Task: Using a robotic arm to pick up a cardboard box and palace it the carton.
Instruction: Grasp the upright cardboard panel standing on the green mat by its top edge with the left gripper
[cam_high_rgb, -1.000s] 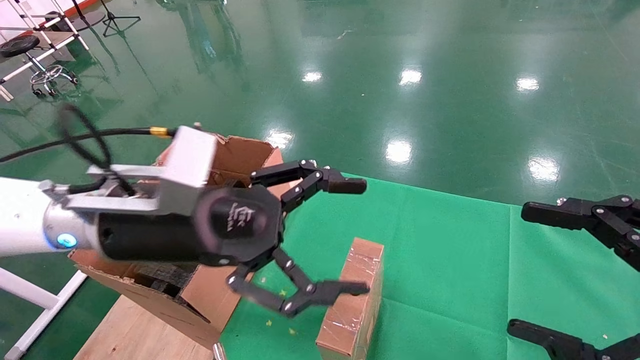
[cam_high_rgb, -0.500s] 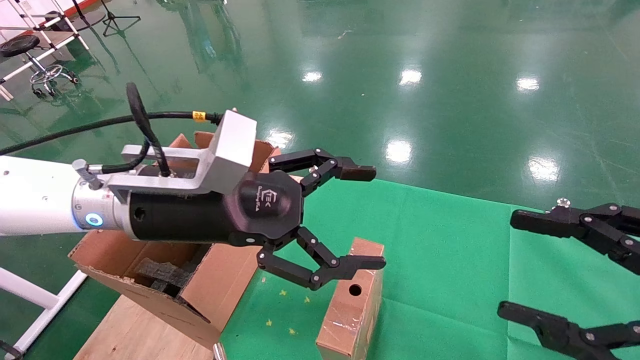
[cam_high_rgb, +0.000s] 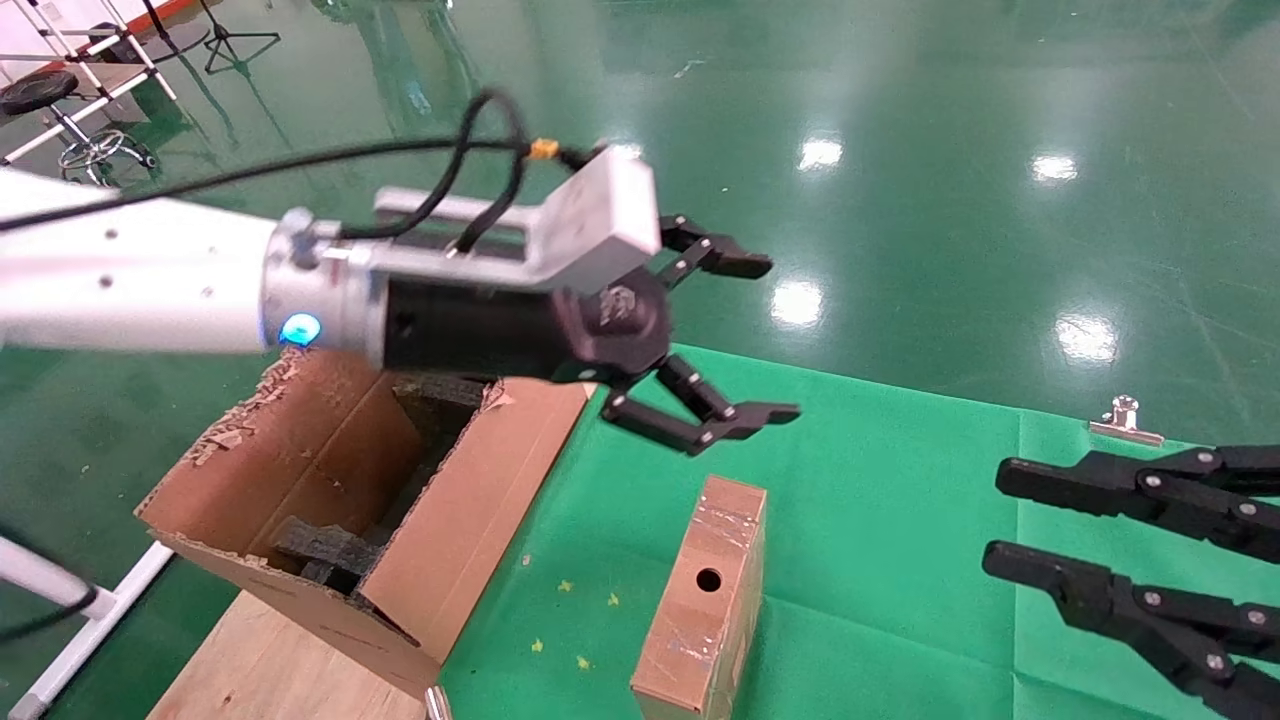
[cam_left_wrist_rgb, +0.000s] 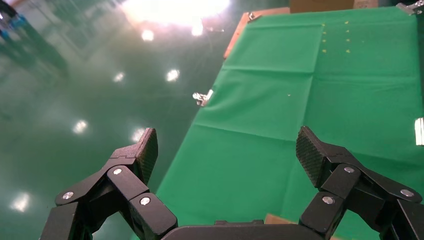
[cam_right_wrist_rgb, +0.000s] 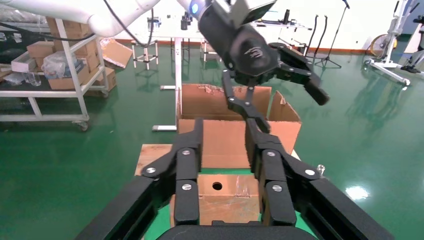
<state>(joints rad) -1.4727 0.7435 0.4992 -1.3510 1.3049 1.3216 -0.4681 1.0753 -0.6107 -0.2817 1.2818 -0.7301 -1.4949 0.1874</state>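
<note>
- Head view: left claw (cam_high_rgb: 745, 350) on the robotic arm (cam_high_rgb: 130, 280) spread wide, nothing in it, up in the air. cardboard box (cam_high_rgb: 705, 600) sits below it and nearer the robot, well apart, on the green worktop (cam_high_rgb: 900, 480). carton (cam_high_rgb: 330, 500) under the arm's wrist, just beside the box on the left claw's side.
- Box stands on a long edge, long axis running away from the robot, holed face up.
- Right claw (cam_high_rgb: 1010, 530) low over the worktop, empty, fingers only narrowly apart, off to the box's other side.
- Left wrist view: left claw's fingers (cam_left_wrist_rgb: 142, 155) far apart, only cloth and floor between; only a corner of the box seen, at the bottom edge.
- Right wrist view: right claw (cam_right_wrist_rgb: 222, 135) empty, gap slim; box (cam_right_wrist_rgb: 225, 197) straight ahead of it, carton (cam_right_wrist_rgb: 220, 125) behind.
- Progress: looks like nothing done yet — box not grasped, not in carton. Pick, carry and drop all remain.
</note>
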